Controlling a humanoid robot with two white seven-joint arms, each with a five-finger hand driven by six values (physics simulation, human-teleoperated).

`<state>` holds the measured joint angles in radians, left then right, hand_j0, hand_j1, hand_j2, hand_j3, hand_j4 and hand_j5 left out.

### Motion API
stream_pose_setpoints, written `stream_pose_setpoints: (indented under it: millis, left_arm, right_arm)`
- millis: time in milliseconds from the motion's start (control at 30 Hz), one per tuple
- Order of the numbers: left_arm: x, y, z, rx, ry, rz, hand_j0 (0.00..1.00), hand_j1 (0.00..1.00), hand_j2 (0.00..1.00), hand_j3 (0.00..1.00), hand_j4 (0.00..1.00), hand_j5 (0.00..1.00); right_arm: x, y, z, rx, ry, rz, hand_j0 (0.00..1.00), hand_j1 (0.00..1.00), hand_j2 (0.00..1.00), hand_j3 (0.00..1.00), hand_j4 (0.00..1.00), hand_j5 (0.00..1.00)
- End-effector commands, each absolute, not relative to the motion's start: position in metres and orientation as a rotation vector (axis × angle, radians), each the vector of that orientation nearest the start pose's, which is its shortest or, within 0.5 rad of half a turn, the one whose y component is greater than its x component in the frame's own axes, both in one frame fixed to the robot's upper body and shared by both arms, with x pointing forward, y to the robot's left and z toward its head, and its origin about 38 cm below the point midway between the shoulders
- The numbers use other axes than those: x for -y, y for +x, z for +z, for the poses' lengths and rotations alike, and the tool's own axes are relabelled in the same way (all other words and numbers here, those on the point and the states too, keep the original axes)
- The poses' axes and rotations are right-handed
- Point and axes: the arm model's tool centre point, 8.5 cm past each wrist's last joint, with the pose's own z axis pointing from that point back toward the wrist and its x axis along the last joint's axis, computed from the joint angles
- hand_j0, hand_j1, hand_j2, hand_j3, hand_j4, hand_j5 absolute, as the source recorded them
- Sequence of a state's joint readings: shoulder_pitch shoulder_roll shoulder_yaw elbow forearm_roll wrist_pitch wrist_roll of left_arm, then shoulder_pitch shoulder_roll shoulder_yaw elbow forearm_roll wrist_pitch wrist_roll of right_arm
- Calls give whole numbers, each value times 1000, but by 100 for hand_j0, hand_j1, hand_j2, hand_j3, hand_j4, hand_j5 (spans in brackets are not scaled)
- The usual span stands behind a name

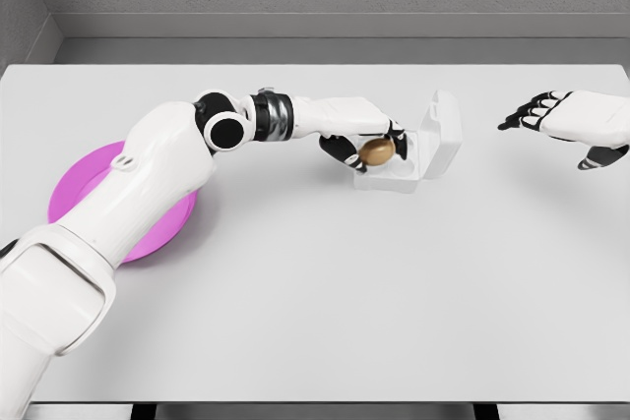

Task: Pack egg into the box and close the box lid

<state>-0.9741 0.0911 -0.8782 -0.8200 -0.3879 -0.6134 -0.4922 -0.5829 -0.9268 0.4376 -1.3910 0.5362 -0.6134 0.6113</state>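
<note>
A big white table (325, 292) fills the gray room. On it sit one pink plate (74, 189), one white box (423, 145) with its lid up, and one brown egg (376, 151). The left hand (364, 145) curls around the egg, right over the box. The right hand (566, 125) hangs spread, holding nothing.

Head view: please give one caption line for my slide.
Left hand holds egg over open box.

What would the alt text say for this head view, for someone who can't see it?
The left robot hand holds a brown egg just over a small white box whose lid stands open. The right robot hand hovers open to the right, and a pink plate lies on the white table at left.
</note>
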Motion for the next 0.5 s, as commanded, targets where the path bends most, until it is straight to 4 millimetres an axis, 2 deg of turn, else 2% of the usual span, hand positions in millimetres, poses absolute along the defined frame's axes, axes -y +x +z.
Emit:
stream_pose_setpoints:
  millis: [0,133,267,333,467]
  left_arm:
    - [-38,507,177,1601,-44,-2046,68,68,68,68,68,68]
    - [-41,509,175,1591,-41,-2040,70,70,70,70,70,70]
    - [-43,509,174,1590,-42,-2035,79,79,79,79,79,79]
    - [-43,509,174,1590,-42,-2035,87,87,87,87,87,87]
    - [-42,509,175,1593,-44,-2036,89,89,89,89,89,89]
  right_arm:
    - [391,433,236,1110,-639,2101,100,100,100,100,100,100]
    - [391,433,236,1110,-639,2101,100,100,100,100,100,100]
    - [391,433,236,1110,-639,2101,100,100,100,100,100,100]
    - [391,433,236,1110,-639,2101,100,100,100,100,100,100]
    - [390,433,236,1113,-638,2102,100,100,100,100,100,100]
